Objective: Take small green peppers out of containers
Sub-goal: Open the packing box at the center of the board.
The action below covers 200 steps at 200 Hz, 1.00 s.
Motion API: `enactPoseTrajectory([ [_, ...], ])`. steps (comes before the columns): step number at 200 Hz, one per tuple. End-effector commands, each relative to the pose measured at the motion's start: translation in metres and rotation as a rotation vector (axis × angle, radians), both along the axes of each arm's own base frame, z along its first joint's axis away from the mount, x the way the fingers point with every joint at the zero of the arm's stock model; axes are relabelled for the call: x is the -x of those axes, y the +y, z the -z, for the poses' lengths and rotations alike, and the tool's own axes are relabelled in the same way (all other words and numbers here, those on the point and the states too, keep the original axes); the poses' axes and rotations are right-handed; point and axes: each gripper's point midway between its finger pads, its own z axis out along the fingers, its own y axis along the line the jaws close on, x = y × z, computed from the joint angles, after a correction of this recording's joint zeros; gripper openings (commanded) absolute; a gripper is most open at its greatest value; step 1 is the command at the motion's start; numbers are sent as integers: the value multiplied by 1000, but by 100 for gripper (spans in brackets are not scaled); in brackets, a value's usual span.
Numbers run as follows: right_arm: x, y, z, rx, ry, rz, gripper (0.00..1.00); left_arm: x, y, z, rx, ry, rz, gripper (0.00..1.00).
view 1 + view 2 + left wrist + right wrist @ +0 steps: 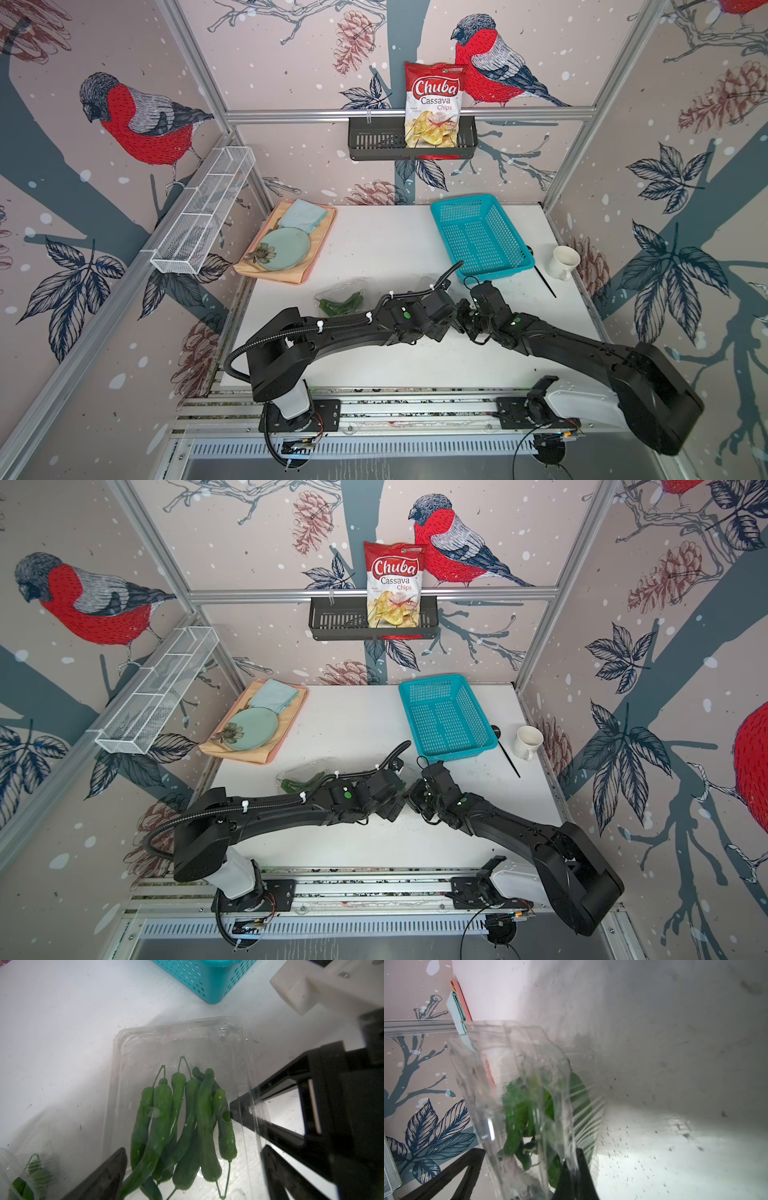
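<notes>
The white table spans the cell in both top views. Two black arms are stretched over its near half and meet at the middle. A turquoise basket is set at the far right. An orange tray carrying a pale green plate is set at the far left. A white mug is placed near the right edge.

A clear container is found between the two hands, near the basket's corner. In both top views it is almost wholly hidden under the wrists. Small green peppers are heaped at one end of it. Whether its lid is closed cannot be told. A second container, with other peppers inside, is laid on the table just beside the left arm, on the tray's side.

The left hand is held wide apart, with one finger on each side of the clear container, and no contact can be made out. The right hand is clamped on that container's thin side wall. In the left wrist view its black fingertip is seen pressed against the plastic beside the peppers.
</notes>
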Motion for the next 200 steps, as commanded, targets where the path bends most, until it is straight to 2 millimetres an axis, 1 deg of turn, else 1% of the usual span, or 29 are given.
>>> enactPoseTrajectory([
  [1, -5, 3, -15, -51, -61, 10, 0, -1, 10, 8, -46, 7, -41, 96],
  [17, -2, -2, -15, -53, -64, 32, 0, -5, 19, 6, -83, -22, -70, 96],
  [36, 2, -8, -11, -47, -60, 44, 0, -12, 30, -4, -113, -85, -101, 96],
  [68, 8, -14, -2, -25, -50, 42, 0, -19, 41, -17, -182, -160, -117, 96],
  [100, 12, -18, 5, 7, -46, 31, 0, -23, 49, -34, -196, -221, -128, 95],
  [112, 11, -20, 6, 19, -51, 32, 0, -23, 51, -36, -197, -229, -131, 95],
  [126, 11, -22, 7, 33, -59, 33, 0, -27, 60, -36, -217, -249, -187, 95],
  [144, 9, -24, 7, 43, -78, 35, 0, -28, 62, -38, -242, -260, -190, 96],
  [158, 8, -25, 5, 52, -93, 30, 0, -29, 64, -48, -230, -271, -204, 96],
  [180, 7, -26, 3, 72, -112, 16, 0, -30, 66, -69, -190, -282, -227, 96],
  [200, 8, -29, 5, 89, -114, 13, 0, -34, 77, -91, -174, -287, -273, 96],
])
